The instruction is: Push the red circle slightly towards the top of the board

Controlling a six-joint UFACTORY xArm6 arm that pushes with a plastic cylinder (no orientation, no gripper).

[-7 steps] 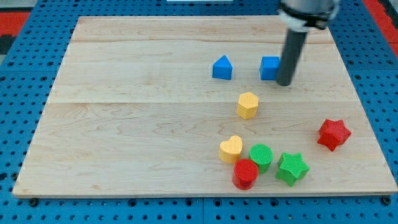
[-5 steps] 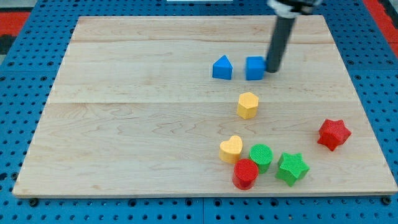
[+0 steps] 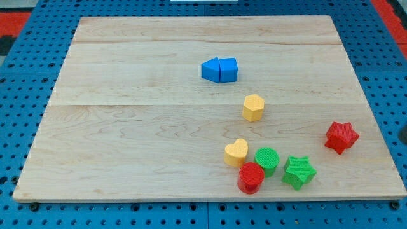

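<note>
The red circle [image 3: 251,177] sits near the view's bottom edge of the wooden board [image 3: 127,127]. It touches the green circle [image 3: 267,159] at its upper right and lies just below the yellow heart [image 3: 236,152]. My tip does not show on the board. Only a dark sliver [image 3: 404,134] shows at the view's right edge, and I cannot tell what it is.
A green star [image 3: 298,172] lies right of the red circle and a red star [image 3: 341,137] farther right. A yellow hexagon [image 3: 253,107] sits above the cluster. Two blue blocks, one [image 3: 210,70] touching the other [image 3: 229,69], lie toward the view's top.
The rod pushed the blue cube left against the other blue block, and both slid left. The rod has since left the board. The red circle has not moved.
</note>
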